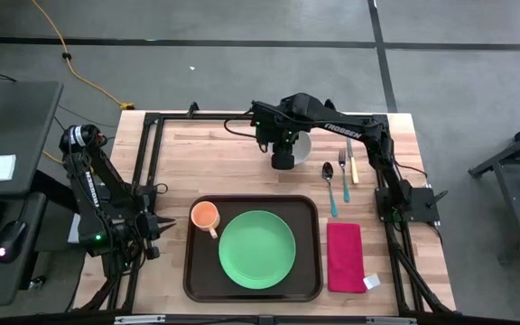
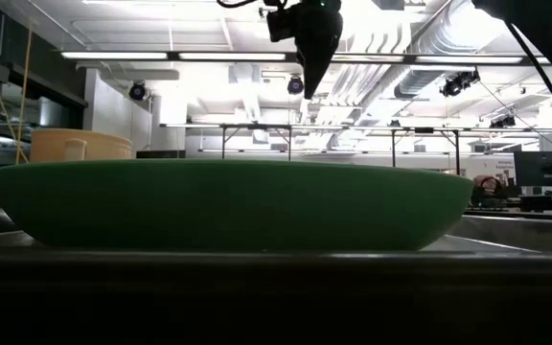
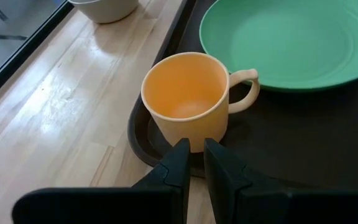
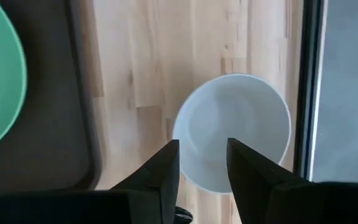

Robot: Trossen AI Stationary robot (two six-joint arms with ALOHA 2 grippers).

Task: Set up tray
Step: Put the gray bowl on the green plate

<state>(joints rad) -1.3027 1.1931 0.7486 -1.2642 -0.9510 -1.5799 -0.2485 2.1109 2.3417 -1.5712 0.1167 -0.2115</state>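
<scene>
Directly beneath the right claw (image 4: 202, 163), whose fingers are hanging spread and empty, a pale round bowl (image 4: 232, 130) is sitting on the wooden tabletop (image 1: 224, 162), with the large dark brown rectangular plastic tray (image 1: 197, 271) lying nearer the front edge, long axis left-to-right

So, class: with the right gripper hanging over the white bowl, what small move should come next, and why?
Probably lower the right gripper straight down so its fingers straddle the rim of the round white bowl. It hovers open above that bowl, which sits on the wooden table, outside the dark brown plastic tray that already holds the green plate and orange mug.
</scene>
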